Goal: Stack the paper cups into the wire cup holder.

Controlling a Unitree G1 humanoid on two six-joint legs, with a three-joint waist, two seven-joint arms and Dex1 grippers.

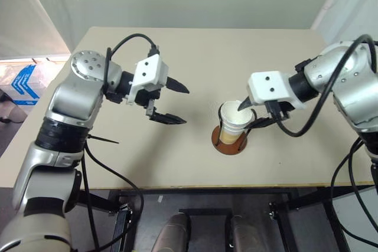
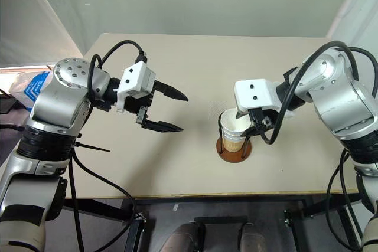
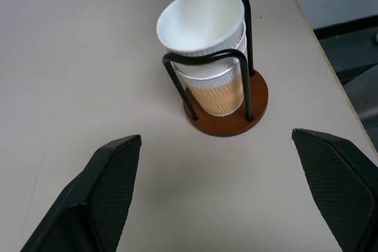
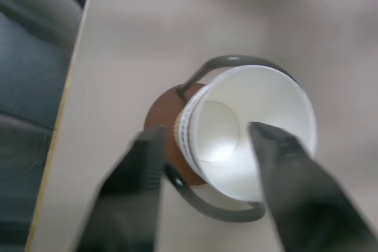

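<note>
Left eye view: the wire cup holder [image 1: 230, 140] sits on the beige table [image 1: 195, 57], right of centre, near the front edge. The paper cups [image 1: 235, 121] are nested in it, the top one's white mouth facing up. The right gripper [image 1: 255, 115] is at the top cup's rim, one finger inside the mouth and one outside the wall. Whether they pinch the wall can't be read here. The left gripper [image 1: 171, 102] hangs well apart to the left, fingers spread wide and empty, probably parked clear so the right arm has room.

Right eye view: same layout. The stack stands upright between the two black loops on the reddish-brown disc.

Left wrist view: best look at the stack. Several white rolled rims are bunched close under the top one, with tan wall showing below. The loops flank the stack, which is why it stays straight. The top cup looks seated, though how deep I can't judge. The right gripper's tips show at the far rim, one finger tip touching the rim.

Right wrist view: looking down into the top cup. Fingers straddle the near wall with a visible gap, so they read as parted, not clamped. My read: this is the release after seating the top cup, so the task is near done. No loose cup lies on the visible table.
</note>
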